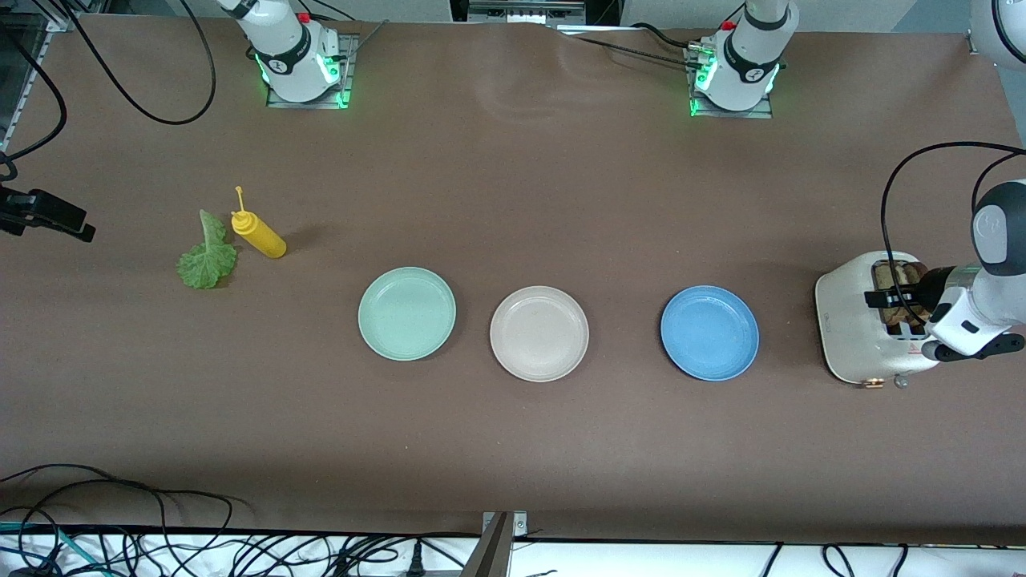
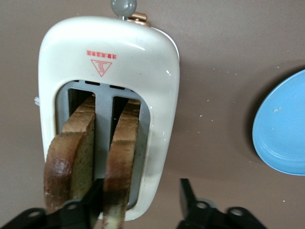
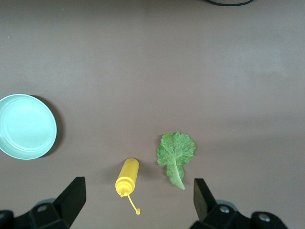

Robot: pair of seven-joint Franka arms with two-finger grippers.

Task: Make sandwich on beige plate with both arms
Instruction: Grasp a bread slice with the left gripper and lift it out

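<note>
Right gripper (image 3: 136, 200) hangs wide open over the ruffled lettuce leaf (image 1: 207, 255) and glossy yellow squeeze bottle (image 1: 258, 232); toward the left arm's end lie round mint plate (image 1: 406, 312), matte beige plate (image 1: 539, 332), blue plate (image 1: 709, 332); left gripper (image 2: 138, 202), part-closed, straddles a crusty brown bread slice (image 2: 123, 157) in the smooth cream toaster (image 1: 850, 336)

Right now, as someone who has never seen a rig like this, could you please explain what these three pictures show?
Two robot arms work at a brown table. The wide picture looks down from across it; the other two come from cameras on each wrist.

The left gripper is at the toaster, its fingers straddling one of two bread slices without gripping it yet.

The right gripper hangs open over the lettuce leaf and the yellow squeeze bottle.

The mint green plate, beige plate and blue plate sit in a row.
</note>
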